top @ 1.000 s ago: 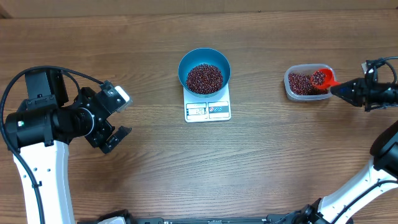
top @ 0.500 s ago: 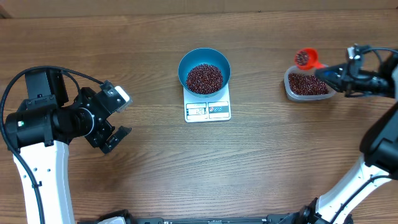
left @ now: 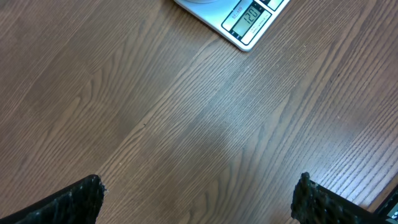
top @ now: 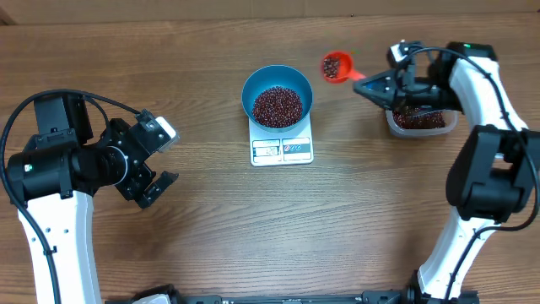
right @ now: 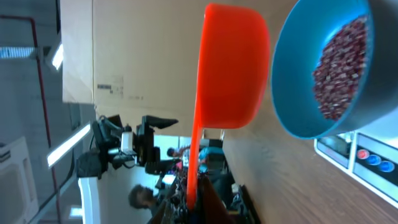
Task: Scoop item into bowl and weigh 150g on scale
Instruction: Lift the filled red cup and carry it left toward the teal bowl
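Red scoop [top: 337,66] pinched by handle in right gripper [top: 368,84], jaws pressed tight on it; some beans in scoop cup. Blue bowl [top: 250,89] just ahead of scoop tip, apart from it; bowl sits on white scale [top: 283,150], holds maroon bean heap [top: 278,105]. Clear tub [top: 422,129] with more beans lies under right wrist, behind fingertips. Left gripper [left: 198,208] spread wide, empty, over bare wood table [left: 155,124]; scale display [left: 249,17] well ahead of it.

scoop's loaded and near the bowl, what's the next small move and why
Probably carry the scoop over the bowl and tip gently: it holds beans but hangs beside the rim, and the scale seems to read 120.
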Robot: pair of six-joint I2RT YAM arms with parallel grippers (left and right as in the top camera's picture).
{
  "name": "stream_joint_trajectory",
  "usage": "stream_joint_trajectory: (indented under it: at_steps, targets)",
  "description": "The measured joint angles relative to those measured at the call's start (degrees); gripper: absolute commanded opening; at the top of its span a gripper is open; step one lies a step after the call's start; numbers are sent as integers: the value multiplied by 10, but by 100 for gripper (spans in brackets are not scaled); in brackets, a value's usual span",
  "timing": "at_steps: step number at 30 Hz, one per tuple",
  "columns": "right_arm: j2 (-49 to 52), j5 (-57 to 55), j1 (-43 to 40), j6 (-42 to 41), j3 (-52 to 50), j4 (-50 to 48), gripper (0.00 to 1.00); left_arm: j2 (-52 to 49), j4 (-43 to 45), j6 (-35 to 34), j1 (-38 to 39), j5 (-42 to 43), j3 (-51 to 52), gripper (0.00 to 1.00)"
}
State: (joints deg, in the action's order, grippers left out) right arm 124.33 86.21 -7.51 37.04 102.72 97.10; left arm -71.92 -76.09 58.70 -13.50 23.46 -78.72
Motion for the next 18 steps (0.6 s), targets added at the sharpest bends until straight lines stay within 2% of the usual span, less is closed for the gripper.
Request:
stream_joint_trajectory:
  at_steps: [7, 18]
  targets:
    - [-1, 4, 34, 0, 0, 0, 4, 0, 0, 0, 0, 0, 0, 100]
    - [-1, 5, 36, 3, 0, -9, 4, 0, 0, 0, 0, 0, 0, 100]
